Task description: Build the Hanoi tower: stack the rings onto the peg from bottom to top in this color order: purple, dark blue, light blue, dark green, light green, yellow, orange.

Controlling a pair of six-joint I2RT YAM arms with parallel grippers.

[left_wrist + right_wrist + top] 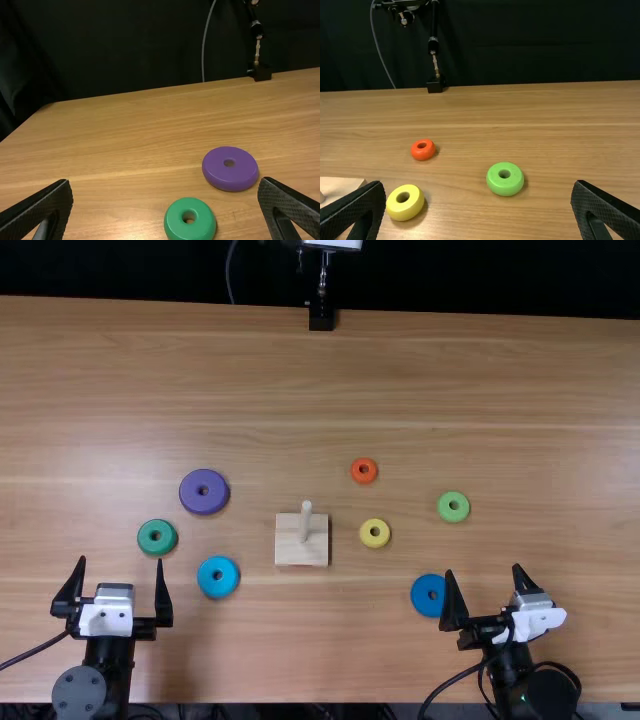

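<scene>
rings point(190, 495), seven in all, lie either side of one peg point(305, 525), mid-frame; left gripper point(120, 562) lower left, right gripper point(483, 571) lower right, both gaping wide. brown wooden table point(520, 390), dark backdrop point(130, 265) up top.

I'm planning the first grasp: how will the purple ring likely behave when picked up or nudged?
The purple ring looks rigid, its thick body smooth and even, so it should keep its shape when squeezed. Lying flat and wide, it would likely slide rather than roll. Its rounded edge might slip if gripped off-centre.
</scene>
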